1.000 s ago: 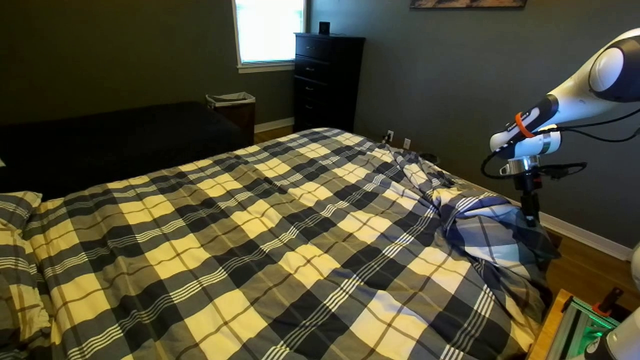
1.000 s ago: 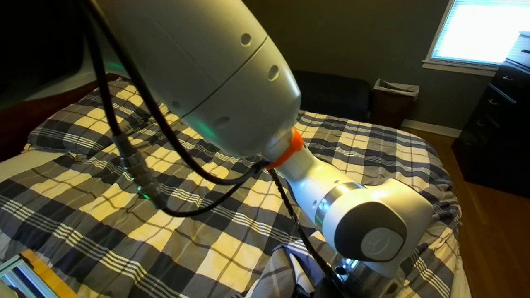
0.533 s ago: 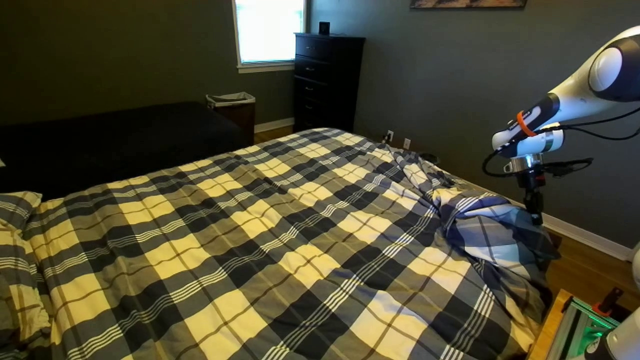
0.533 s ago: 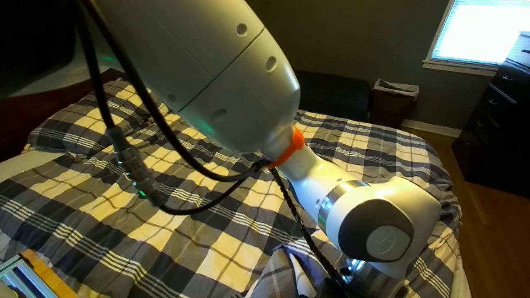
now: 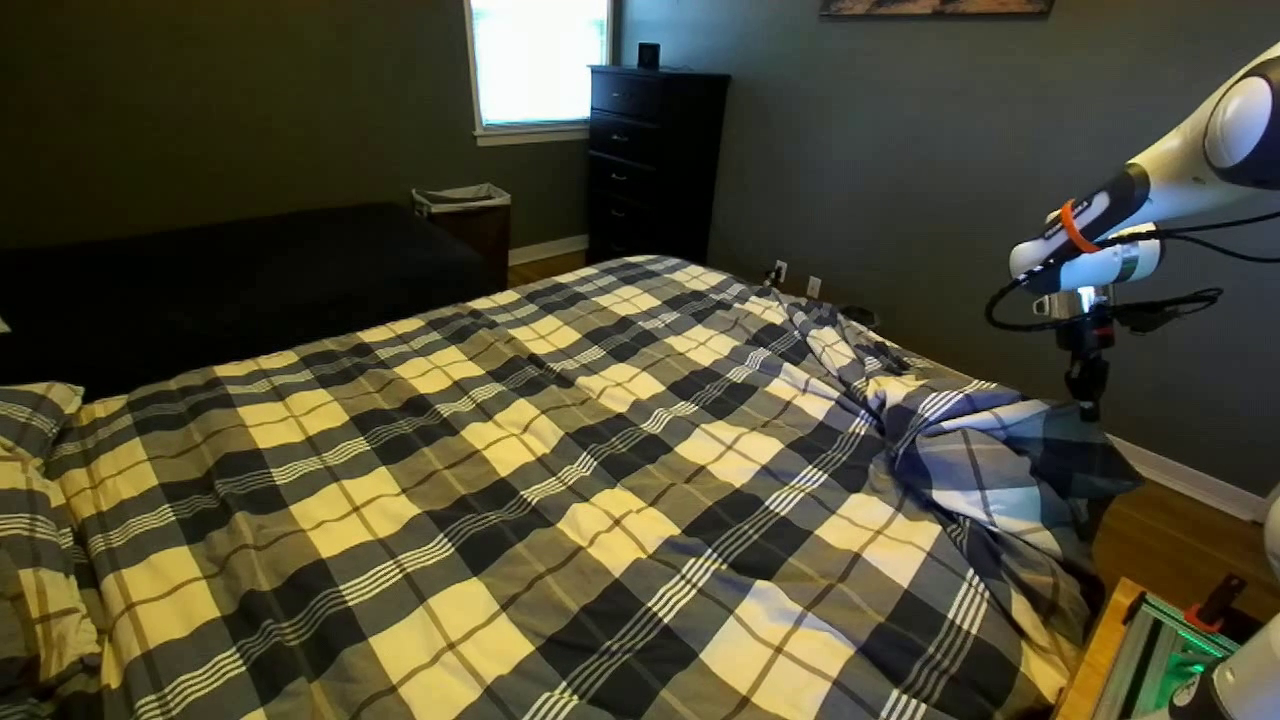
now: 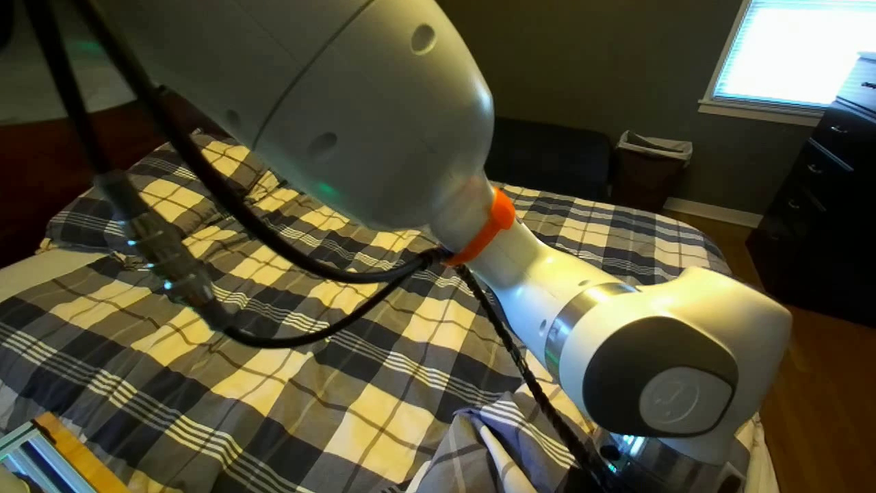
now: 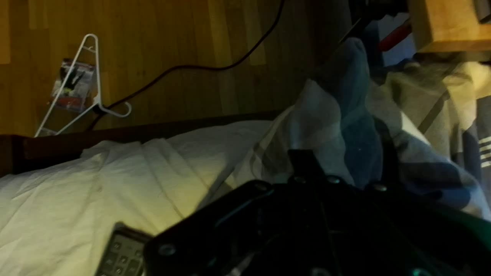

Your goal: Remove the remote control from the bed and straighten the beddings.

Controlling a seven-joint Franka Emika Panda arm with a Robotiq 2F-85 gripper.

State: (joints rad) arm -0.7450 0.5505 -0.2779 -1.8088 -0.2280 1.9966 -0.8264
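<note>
A robot gripper (image 5: 1090, 410) hangs at the foot of the bed (image 7: 96, 191), jaws pressed together and, as far as the dim wrist view allows, pinching a raised edge of the plaid comforter (image 5: 560, 460). The remote control (image 7: 122, 251) lies uncovered on a bare, pale part of the bed, partly hidden behind the gripper. The step in hand looks to be turning back the comforter; done well, it calls for a firm pinch and a slow, low pull, the cloth led away from the remote control so no fold drags or buries it. Beyond the bed's far side stands a white-lined bin (image 5: 478, 238), its contents out of sight; off the bed's far foot corner, a dark chest of drawers (image 5: 655, 165) stands closed, hiding whatever it holds.
</note>
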